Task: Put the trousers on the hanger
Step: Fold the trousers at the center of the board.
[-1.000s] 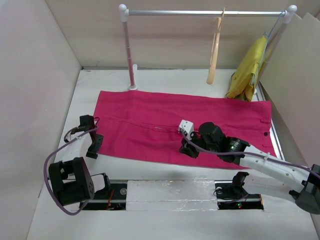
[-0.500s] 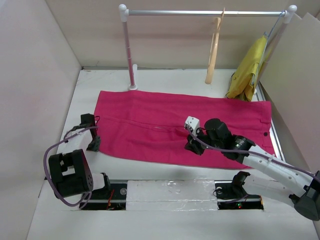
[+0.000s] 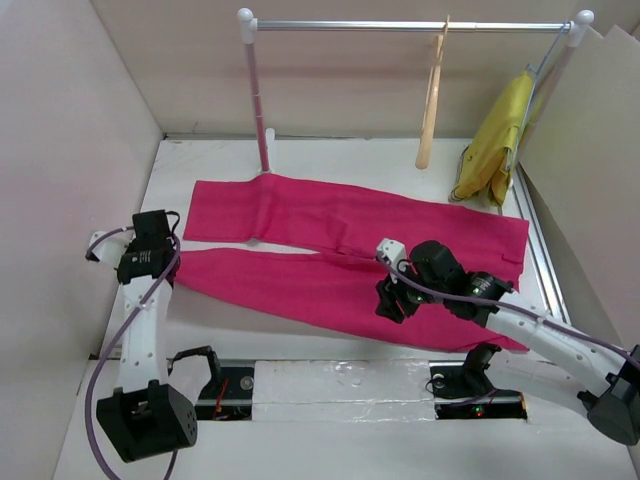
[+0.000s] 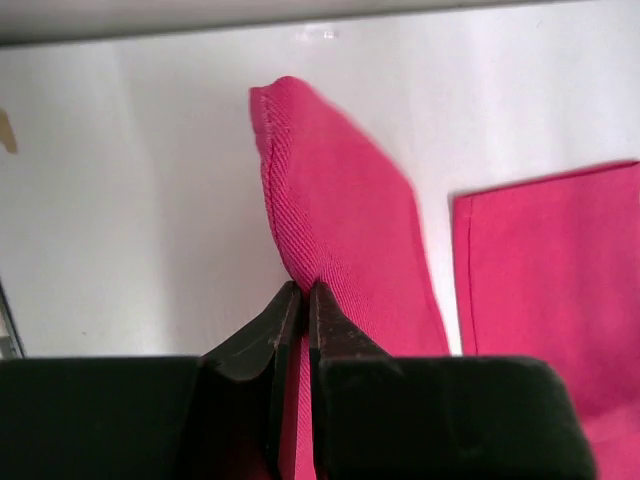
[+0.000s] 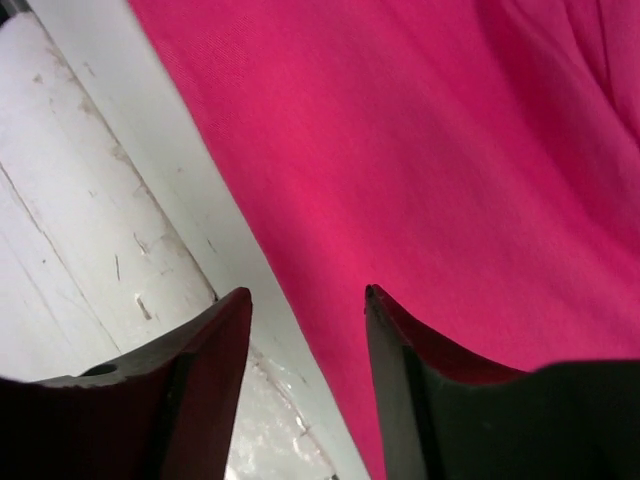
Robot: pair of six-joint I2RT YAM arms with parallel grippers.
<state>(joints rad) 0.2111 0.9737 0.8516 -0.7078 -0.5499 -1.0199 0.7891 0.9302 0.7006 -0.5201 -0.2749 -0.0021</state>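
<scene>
The bright magenta-pink cloth trousers (image 3: 420, 235) lie across the middle of the white worktop (image 3: 210, 160), with the waist towards the right edge. A second ago they lay as one flat rectangle. Now the two legs have parted at the left end, and a wedge of bare worktop shows between them. The far leg lies flat below the left post of the silver clothes rail (image 3: 410, 25). The near leg's end has been lifted and drawn out towards the left edge.

The left gripper (image 3: 168, 260) has moved outwards and its arm stands taller than before. In the left wrist view, the left gripper (image 4: 301, 292) is pressed together on a fold of the trousers (image 4: 340, 230) at the end of that near leg.

The right gripper (image 3: 390, 300) has shifted slightly to the right. It sits over the near hem around the middle of the trousers. In the right wrist view, the right gripper (image 5: 307, 292) has its fingers spread apart above the trousers (image 5: 430, 150) and grips nothing.

The light tan wooden hanger (image 3: 430, 100) hangs on the rail as before, near the far right corner. It is well apart from the trousers. A mustard-yellow garment (image 3: 495, 140) hangs just to its right.
</scene>
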